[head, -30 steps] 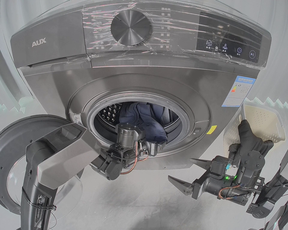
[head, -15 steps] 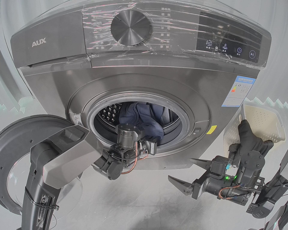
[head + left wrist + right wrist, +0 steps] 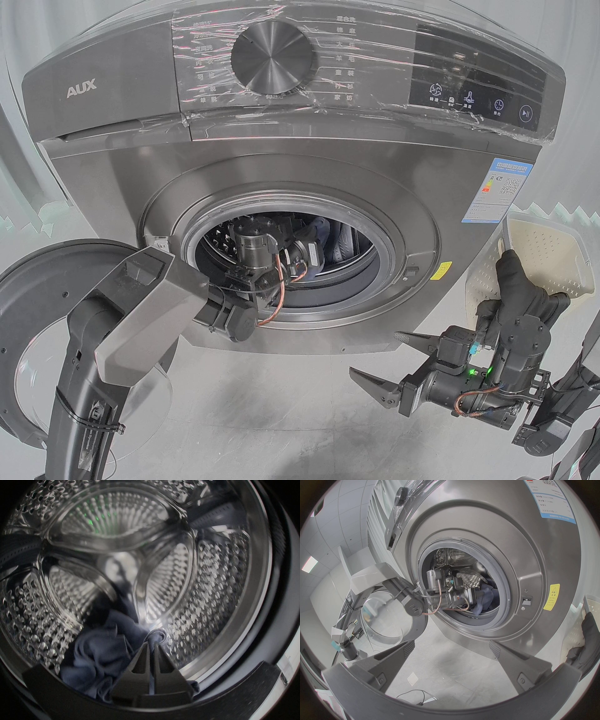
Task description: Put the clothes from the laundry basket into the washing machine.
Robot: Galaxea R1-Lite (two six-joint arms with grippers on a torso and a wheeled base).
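The washing machine stands in front with its round opening uncovered. My left arm's wrist is inside that opening. In the left wrist view my left gripper is shut on a dark blue garment, which lies bunched on the drum's floor. From the right wrist view the same blue garment shows past the left wrist. My right gripper hangs open and holds nothing, low in front of the machine. A black garment drapes over the rim of the cream laundry basket.
The machine's round door is swung open to the left, beside my left arm. The basket leans against the machine's right side. Bare grey floor lies in front of the machine.
My left arm has pushed up and deeper into the drum, and its gripper has closed on the blue garment there. The right arm has not moved.
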